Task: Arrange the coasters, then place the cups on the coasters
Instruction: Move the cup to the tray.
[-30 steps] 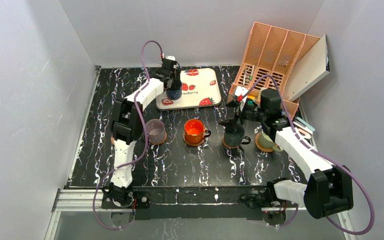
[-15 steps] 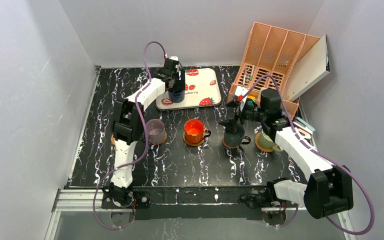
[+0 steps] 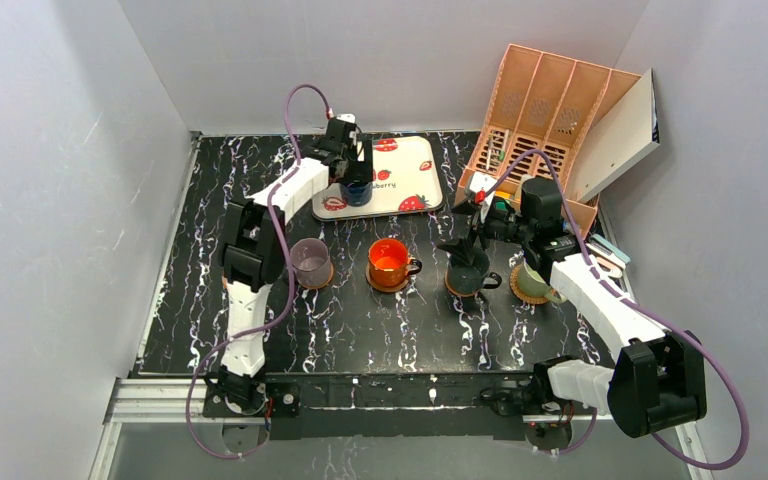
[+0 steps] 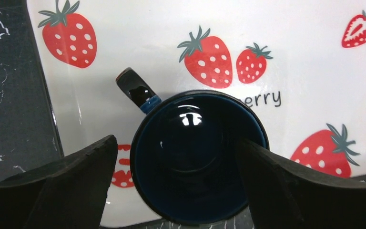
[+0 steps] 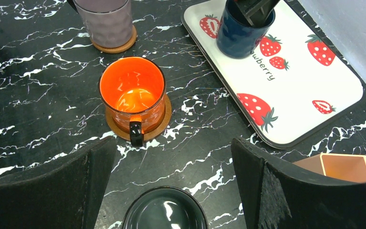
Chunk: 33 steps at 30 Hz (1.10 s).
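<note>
A navy cup (image 4: 198, 162) stands on the white strawberry tray (image 4: 295, 57), its handle pointing to the far left. My left gripper (image 4: 175, 140) straddles it, open; the left finger stands clear of the wall and the right finger overlaps the rim. On the table, a mauve cup (image 5: 106, 19), an orange cup (image 5: 132, 93) and a dark grey-green cup (image 5: 164, 210) each sit on a brown coaster (image 5: 159, 123). My right gripper (image 5: 174, 143) hangs open above the dark cup. A pale green cup (image 3: 542, 285) on a coaster shows partly behind the right arm.
A peach slotted file rack (image 3: 540, 105) lies tipped at the back right with a white board (image 3: 620, 125) leaning on it. Small items lie by the right wall (image 3: 610, 262). Grey walls close in both sides and the back.
The left gripper shifted slightly right over the tray with the navy cup, and its jaws have widened off the cup. The right arm has not moved.
</note>
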Each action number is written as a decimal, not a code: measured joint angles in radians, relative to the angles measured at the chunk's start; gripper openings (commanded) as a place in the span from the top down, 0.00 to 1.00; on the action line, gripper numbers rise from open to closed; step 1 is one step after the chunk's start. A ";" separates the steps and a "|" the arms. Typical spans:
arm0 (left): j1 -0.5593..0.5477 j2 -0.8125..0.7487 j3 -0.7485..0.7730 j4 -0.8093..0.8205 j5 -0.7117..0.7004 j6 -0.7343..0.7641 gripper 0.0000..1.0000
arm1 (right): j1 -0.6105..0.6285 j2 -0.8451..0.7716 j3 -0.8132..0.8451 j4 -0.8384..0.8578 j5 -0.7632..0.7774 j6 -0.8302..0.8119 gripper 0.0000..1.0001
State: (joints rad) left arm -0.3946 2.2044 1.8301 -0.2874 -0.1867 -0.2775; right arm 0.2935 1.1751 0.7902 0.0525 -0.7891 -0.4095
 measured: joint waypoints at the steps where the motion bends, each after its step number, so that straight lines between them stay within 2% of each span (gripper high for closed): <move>1: 0.004 -0.013 -0.010 0.002 0.003 0.000 0.02 | 0.000 0.000 0.000 0.000 0.000 -0.001 0.01; 7: 0.041 -0.114 -0.032 0.050 0.023 0.014 0.02 | 0.000 0.000 0.000 0.000 0.000 -0.002 0.01; 11: 0.077 -0.124 0.030 0.081 0.008 0.034 0.02 | 0.000 0.000 0.000 0.000 0.000 -0.003 0.01; 14: 0.098 -0.078 0.113 0.086 -0.022 0.056 0.02 | 0.000 0.000 0.000 0.000 0.000 -0.006 0.01; 19: 0.100 0.089 0.273 0.072 -0.058 0.095 0.02 | 0.000 0.000 0.000 0.000 0.001 -0.010 0.01; 25: 0.096 0.203 0.296 0.026 -0.069 0.129 0.02 | 0.000 0.003 0.000 -0.001 0.002 -0.012 0.01; 33: 0.096 0.214 0.366 0.011 -0.091 0.152 0.02 | -0.004 0.006 0.000 -0.001 0.005 -0.013 0.01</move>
State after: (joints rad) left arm -0.2985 2.4187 2.1960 -0.2764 -0.2775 -0.1253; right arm 0.2897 1.1809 0.7902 0.0513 -0.7845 -0.4225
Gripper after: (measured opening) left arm 0.981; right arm 0.985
